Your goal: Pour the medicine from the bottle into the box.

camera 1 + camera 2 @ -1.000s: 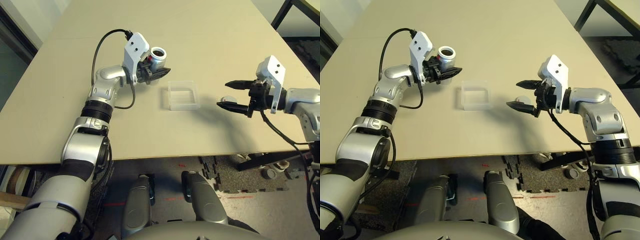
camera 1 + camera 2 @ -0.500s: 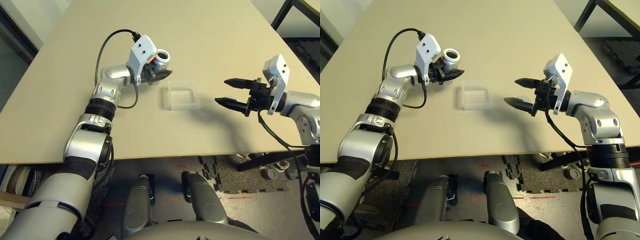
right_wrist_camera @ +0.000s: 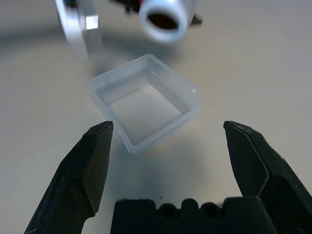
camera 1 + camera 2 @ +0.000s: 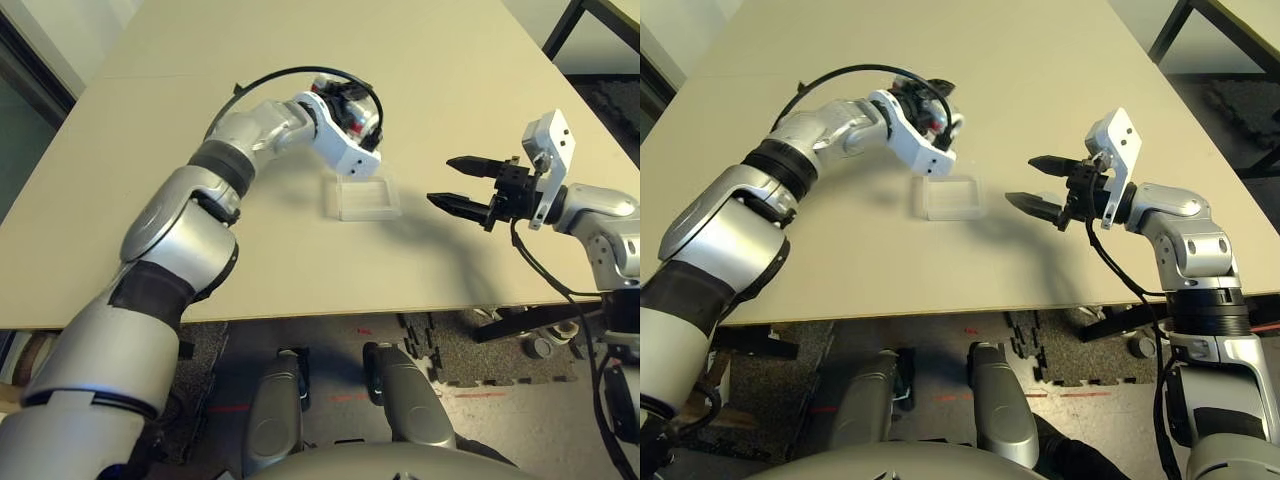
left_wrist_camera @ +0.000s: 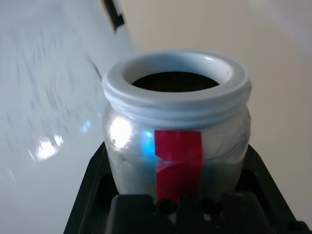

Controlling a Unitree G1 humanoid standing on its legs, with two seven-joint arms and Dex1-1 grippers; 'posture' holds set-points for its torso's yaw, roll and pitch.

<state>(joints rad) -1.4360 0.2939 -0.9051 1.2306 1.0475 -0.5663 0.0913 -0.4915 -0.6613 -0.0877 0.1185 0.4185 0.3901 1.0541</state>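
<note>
- The small silver-grey metallic bottle [image 5: 176, 131], cylindrical with a pale threaded rim and a strip of red tape on its side, is uncapped; its dark mouth faces the left wrist camera.
- In the head views the bottle [image 4: 362, 118] is tipped over on its side in the air, close above the far edge of the box, at about 12 o'clock from it.
- No pill can be made out, either in the bottle's dark mouth or in the box.
- The left gripper [image 5: 176, 204] is clenched on the bottle's lower body, one black finger [image 5: 85, 195] on each side.
- The small shallow square box of clear plastic with rounded corners [image 4: 362, 196] sits open on the table near its middle; in the right wrist view the box [image 3: 146, 102] looks empty, and the bottle's mouth hangs just beyond it.
- The right gripper [image 4: 462, 185] hovers at about 3 o'clock from the box, well apart from it, pointing toward it; its two black fingers [image 3: 95, 170] are spread wide with nothing between them.
- The beige table [image 4: 450, 60] carries the box; dark floor mats [image 4: 470, 350] lie below its near edge.
- A black cable [image 4: 280, 76] arcs over the silver left forearm.
</note>
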